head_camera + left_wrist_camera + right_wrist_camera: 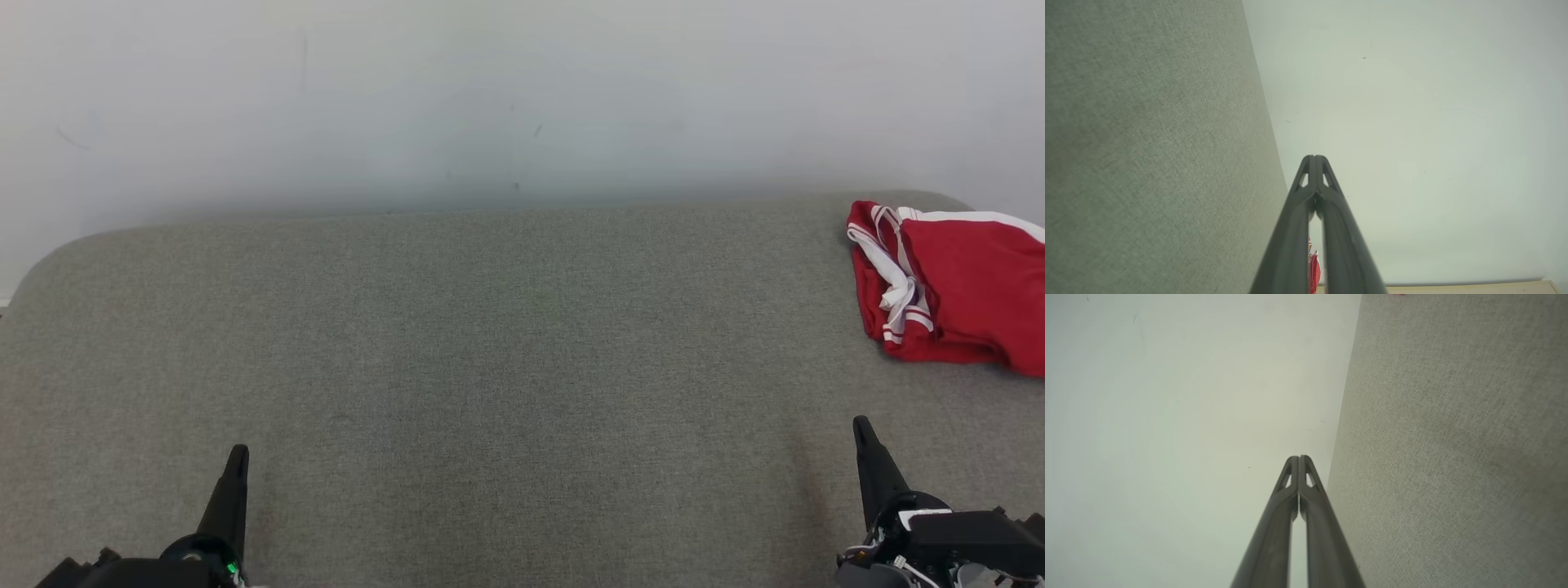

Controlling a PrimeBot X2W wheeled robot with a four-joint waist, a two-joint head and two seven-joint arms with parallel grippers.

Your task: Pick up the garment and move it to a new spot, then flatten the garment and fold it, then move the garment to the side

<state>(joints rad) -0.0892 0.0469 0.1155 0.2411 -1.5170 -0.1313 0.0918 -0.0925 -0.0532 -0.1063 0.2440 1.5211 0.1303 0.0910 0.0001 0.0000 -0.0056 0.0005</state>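
Left tool [237, 457] and right tool [864, 431], each with its two dark fingers pressed together, tips pointing away from the robot, at the near left and near right of the desk [522, 367]. Red garment [959, 282] with white trim, folded into a bundle, lying at the far right of the desk, beyond the right tool and apart from it, partly cut by the picture's edge. Grey cloth covers the desk; a pale wall [490, 98] stands behind its far edge.
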